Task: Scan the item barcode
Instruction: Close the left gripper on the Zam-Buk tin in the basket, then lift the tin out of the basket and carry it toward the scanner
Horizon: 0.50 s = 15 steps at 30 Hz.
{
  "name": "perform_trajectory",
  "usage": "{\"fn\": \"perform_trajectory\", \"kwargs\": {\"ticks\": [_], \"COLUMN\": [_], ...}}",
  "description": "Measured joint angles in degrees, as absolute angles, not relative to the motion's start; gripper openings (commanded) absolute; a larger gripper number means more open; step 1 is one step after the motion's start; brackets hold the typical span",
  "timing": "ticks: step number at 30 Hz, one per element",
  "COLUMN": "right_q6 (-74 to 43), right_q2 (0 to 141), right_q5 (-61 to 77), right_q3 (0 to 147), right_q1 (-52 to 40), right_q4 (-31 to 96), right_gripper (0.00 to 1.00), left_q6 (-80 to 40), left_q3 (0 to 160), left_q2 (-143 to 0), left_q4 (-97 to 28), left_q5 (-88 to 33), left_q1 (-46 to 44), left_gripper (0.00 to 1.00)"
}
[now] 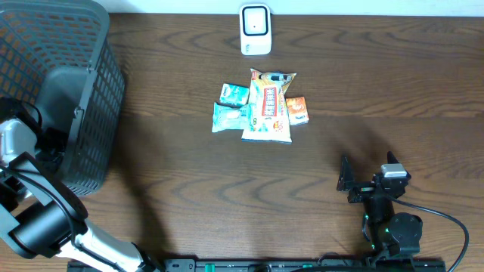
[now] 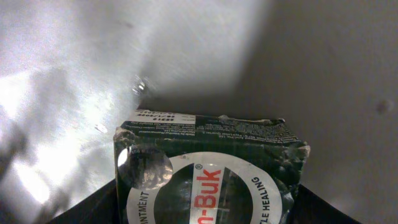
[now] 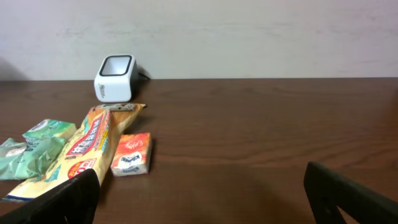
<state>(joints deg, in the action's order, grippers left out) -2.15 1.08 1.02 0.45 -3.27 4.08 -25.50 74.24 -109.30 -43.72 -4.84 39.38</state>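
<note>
Box [image 2: 208, 174] fills left wrist view, perhaps inside basket [image 1: 83, 98], unseen overhead | left claw [image 2: 205, 210]: cannot tell | right claw [image 3: 199, 185] apart

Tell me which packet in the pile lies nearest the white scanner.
The long yellow packet: its top end points at the scanner and comes closest. The two green packets and the small orange packet lie farther back.

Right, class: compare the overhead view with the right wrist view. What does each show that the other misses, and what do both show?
Only overhead: the basket at the table's left edge, with the left arm beside it. Only right wrist: more of the pale wall behind the table. Both: the scanner, snack bag, orange packet, green packets and the open right gripper.
</note>
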Motion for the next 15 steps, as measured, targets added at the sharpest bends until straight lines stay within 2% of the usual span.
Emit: {"fn": "perform_trajectory", "kwargs": {"ticks": [8,15], "right_q6": [-2.15,-2.15], "right_q2": [1.08,1.10], "right_q5": [1.02,1.02], "right_q3": [0.45,0.45], "right_q1": [-3.29,-3.29], "right_q4": [4.08,4.08], "right_gripper": [0.99,0.99], "left_q6": [-25.50,-26.57], "left_q3": [75.96,82.35], "left_q2": [-106.37,-94.41], "left_q4": [-46.19,-44.93], "left_q5": [-7.70,-12.53], "left_q1": [39.38,39.38], "left_gripper": [0.66,0.66]}}
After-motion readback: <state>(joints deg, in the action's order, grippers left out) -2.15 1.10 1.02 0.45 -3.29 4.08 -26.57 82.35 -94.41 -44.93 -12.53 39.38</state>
